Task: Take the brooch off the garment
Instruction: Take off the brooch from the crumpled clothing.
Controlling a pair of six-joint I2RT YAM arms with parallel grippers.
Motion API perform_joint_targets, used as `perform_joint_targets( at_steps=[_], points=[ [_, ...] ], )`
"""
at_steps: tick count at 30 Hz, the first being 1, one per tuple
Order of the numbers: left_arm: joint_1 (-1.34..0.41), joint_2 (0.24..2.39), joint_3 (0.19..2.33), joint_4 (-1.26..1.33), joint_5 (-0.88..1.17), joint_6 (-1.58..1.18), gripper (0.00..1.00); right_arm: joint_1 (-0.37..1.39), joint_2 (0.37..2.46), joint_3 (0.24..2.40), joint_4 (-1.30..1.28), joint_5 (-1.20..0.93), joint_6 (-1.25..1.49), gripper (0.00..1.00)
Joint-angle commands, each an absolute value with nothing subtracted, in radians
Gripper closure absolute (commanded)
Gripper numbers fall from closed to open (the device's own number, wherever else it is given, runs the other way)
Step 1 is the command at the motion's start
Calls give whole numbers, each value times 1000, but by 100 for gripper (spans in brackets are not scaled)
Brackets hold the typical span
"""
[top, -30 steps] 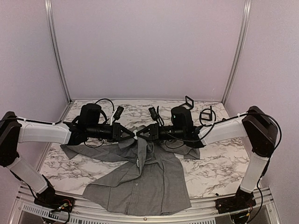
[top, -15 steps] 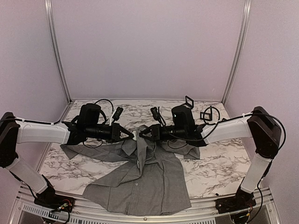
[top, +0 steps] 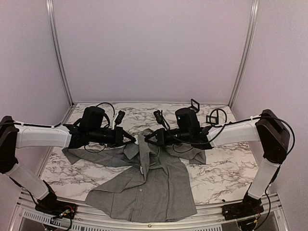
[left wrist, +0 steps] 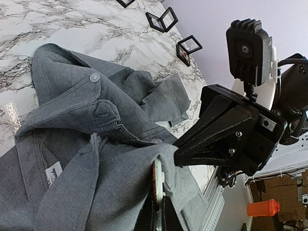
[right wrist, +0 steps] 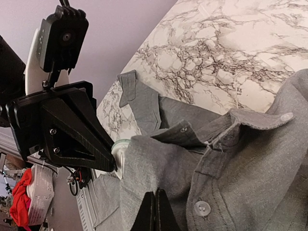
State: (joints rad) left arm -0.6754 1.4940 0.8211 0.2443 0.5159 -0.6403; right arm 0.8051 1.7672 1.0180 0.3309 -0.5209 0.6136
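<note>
Since my right jaws snapped shut a moment ago, they now appear to pinch a fold of the shirt below the collar, facing the left jaws. Left jaws unchanged: closed tight on the brooch, a pale disc with a red edge, lying against the raised cloth, above the table. Top view: gap between the tips slightly wider. Judgement: cloth anchored, brooch gripped, ready to pull apart; whether the pin is already free I cannot tell
</note>
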Motion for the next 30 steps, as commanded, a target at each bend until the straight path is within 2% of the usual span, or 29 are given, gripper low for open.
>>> perform_joint_targets(
  at_steps=[1, 17, 22, 30],
  points=[
    [-663, 1458, 847, 209, 442, -644, 100, 826, 1773, 1071, 279, -525, 567, 100],
    [-628, 1428, 878, 169, 445, -605, 100, 840, 1767, 1100, 196, -472, 514, 100],
    [-624, 1418, 908, 134, 476, -559, 100, 839, 1742, 1099, 186, -445, 506, 87],
    [-621, 1415, 945, 109, 514, -520, 100, 833, 1698, 1080, 206, -427, 505, 57]
  ],
)
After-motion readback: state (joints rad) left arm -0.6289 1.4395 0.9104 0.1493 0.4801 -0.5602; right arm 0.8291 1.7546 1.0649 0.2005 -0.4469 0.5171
